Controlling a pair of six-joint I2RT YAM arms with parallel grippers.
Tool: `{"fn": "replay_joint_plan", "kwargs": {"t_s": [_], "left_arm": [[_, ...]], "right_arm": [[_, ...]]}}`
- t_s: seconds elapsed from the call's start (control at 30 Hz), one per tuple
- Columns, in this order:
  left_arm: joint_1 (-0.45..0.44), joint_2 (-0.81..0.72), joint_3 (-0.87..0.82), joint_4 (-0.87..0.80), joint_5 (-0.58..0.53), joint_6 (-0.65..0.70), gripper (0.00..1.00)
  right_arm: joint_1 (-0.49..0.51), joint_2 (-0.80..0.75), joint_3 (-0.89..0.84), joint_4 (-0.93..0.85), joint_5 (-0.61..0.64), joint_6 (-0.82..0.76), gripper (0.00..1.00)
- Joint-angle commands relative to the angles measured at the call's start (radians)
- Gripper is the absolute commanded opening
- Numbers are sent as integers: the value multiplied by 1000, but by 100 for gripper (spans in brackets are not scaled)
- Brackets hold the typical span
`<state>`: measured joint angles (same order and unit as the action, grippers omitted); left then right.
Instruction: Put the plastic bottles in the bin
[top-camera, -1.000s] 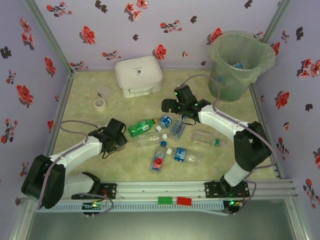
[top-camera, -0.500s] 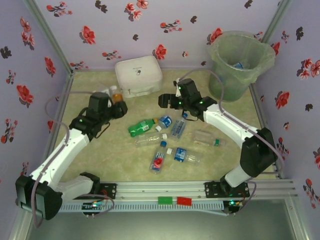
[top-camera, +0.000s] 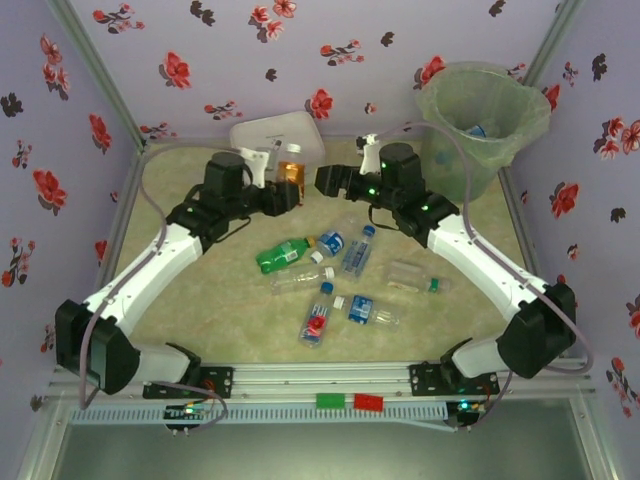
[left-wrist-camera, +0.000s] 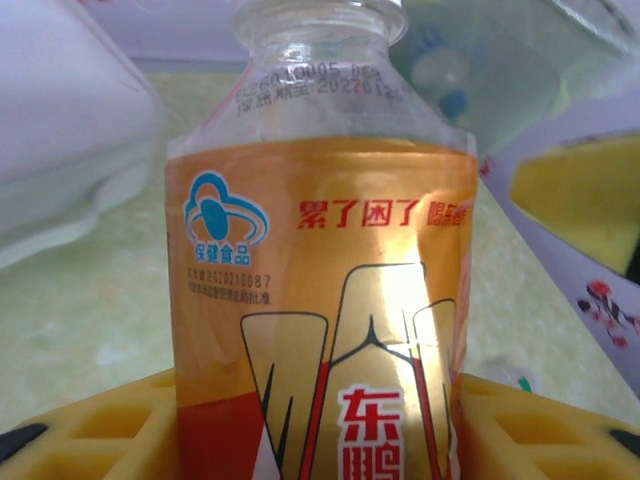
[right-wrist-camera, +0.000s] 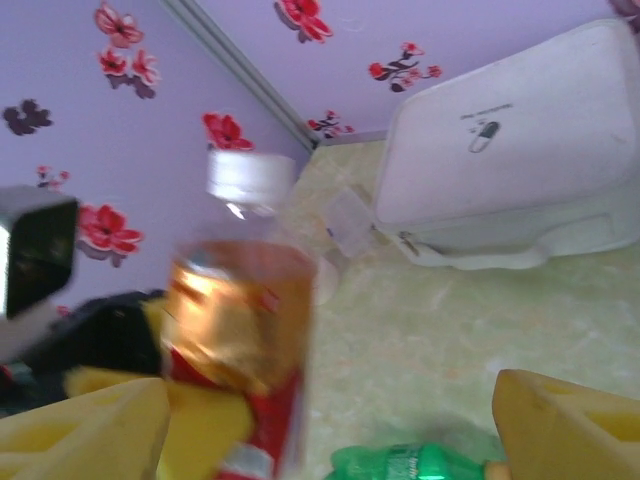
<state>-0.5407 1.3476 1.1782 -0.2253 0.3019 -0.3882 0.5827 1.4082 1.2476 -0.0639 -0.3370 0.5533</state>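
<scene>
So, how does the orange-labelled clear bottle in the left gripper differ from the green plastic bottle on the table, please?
The orange-labelled clear bottle is clear with an orange and red label; the green plastic bottle is tinted green. The first is clamped in the left gripper; the green one lies on its side on the table. Both are small drink bottles outside the bin.

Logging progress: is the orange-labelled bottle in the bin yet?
Out. The left gripper grips the orange-labelled bottle over the table, apart from the bin.
</scene>
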Motion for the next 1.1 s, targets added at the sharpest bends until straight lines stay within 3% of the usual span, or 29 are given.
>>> {"fn": "replay_joint_plan", "kwargs": {"t_s": [0.0,0.47,0.8,0.9,1.07], "left_arm": [[-36,16,37,61,31,55,51],[-124,40,64,17,-23,146,52],[-139,35,64,17,-47,161,58],[-140,32,63,14,-54,158,66],[-141,6,33,31,-110,143,92]], "right_arm": [[-5,32,23,96,-92,72,83],[-4,94,-31,180,-151,166,73],[-7,107,-42,174,-159,174,48],[-12,107,-46,173,-157,176,44],[-41,109,-57,178,-119,193,43]]}}
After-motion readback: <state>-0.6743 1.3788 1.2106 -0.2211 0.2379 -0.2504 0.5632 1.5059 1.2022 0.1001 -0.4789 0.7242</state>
